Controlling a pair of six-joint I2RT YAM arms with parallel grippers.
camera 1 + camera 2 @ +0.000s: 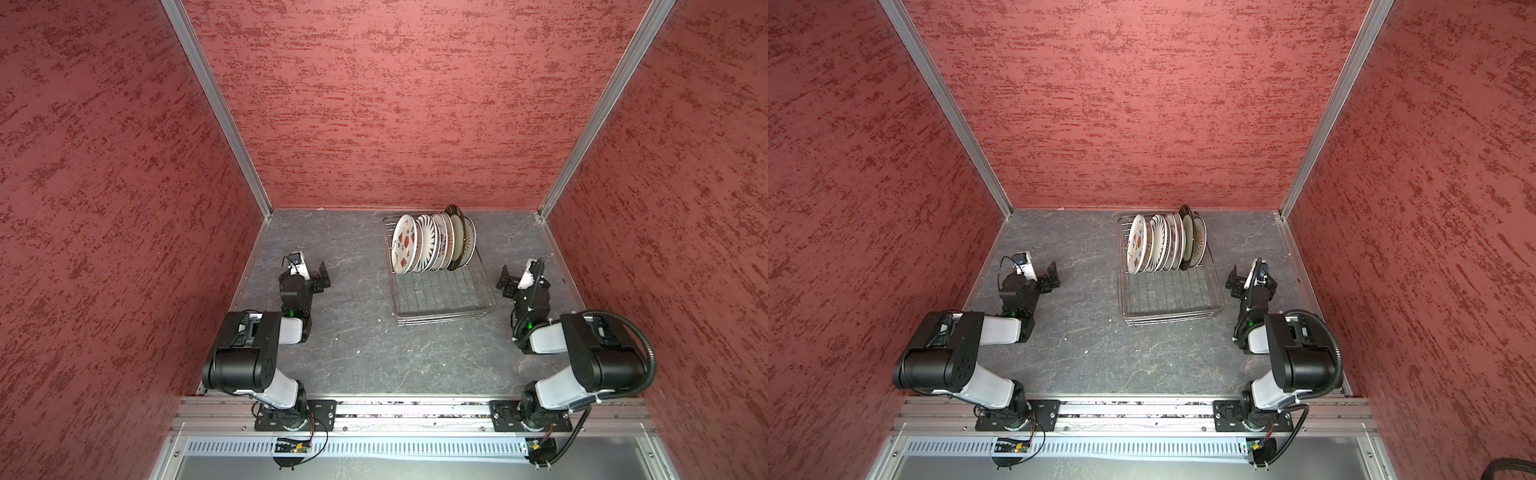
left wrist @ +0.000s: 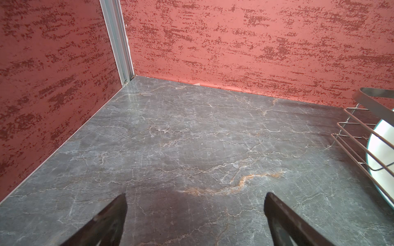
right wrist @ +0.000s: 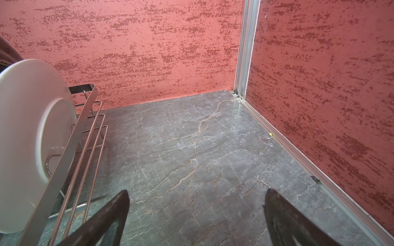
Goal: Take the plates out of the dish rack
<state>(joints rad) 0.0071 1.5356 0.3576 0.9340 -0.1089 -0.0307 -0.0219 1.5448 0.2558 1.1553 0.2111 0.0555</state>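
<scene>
The plates stand on edge, packed face to back, at the far end of the dish rack. They are round and mostly white. The leftmost, the watermelon plate, shows red slices. Third from the left is the striped plate, with black radial lines. Near the right end the dark-rimmed plate pokes up above the others, and last comes the sunburst plate in orange. I count seven, though the middle ones overlap so closely that I cannot be sure.

There is one rack, made of silver wire. It sits on the grey marbled table, towards the back and right of centre.

I have two grippers. The left gripper hangs well apart from the rack on its left. The right gripper is near its right side. Both have jaws spread wide with nothing between them.
</scene>
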